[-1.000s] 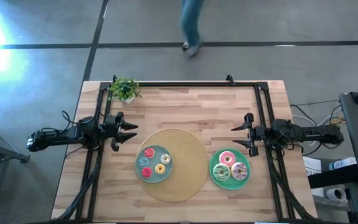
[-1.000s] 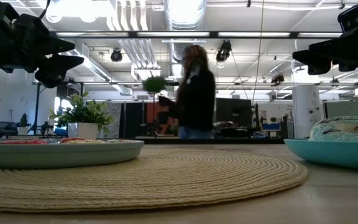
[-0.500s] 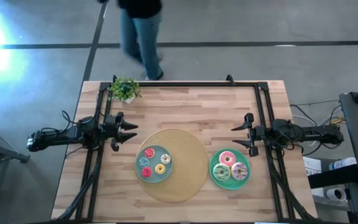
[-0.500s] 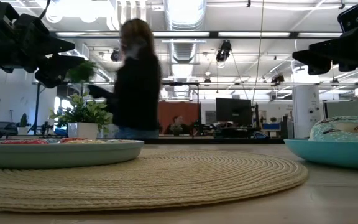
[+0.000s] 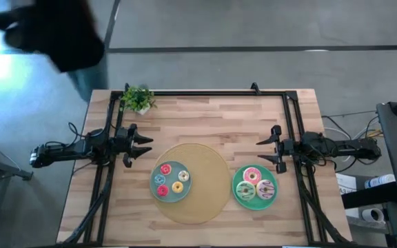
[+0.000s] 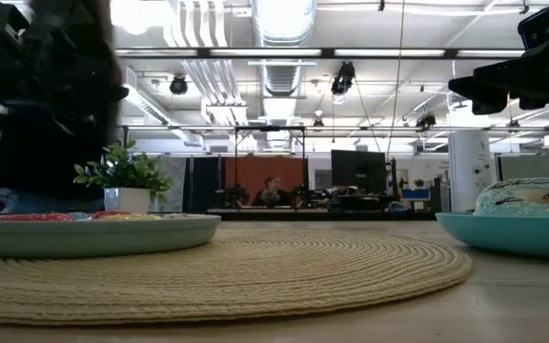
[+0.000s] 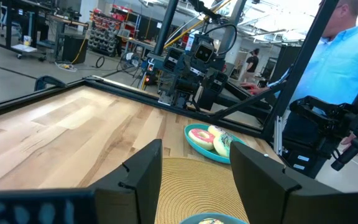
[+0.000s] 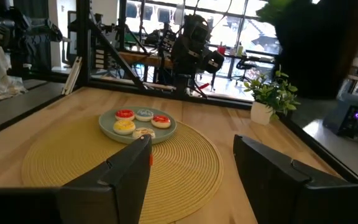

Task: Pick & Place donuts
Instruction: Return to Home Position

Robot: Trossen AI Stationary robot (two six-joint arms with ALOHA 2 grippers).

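Left tool [image 5: 142,147]: part open, empty, hovering over left side of counter [image 5: 205,120]. Right tool [image 5: 262,151]: same, right side. Small donuts [image 5: 165,169]: on grey-blue plate [image 5: 172,197], near-right of left tool. Large donuts [image 5: 251,175]: on green plate [image 5: 256,204], just near side of right tool. No donut off plates; judged nothing left to grasp.

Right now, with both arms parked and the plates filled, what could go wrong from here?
1. A person is at the far left corner of the table, near the left gripper. Any sudden move of that arm might endanger them.
2. Three donuts crowd the green plate. A knock could tip one off.
3. The right gripper hangs open close to that plate, so a careless descent might clip it.
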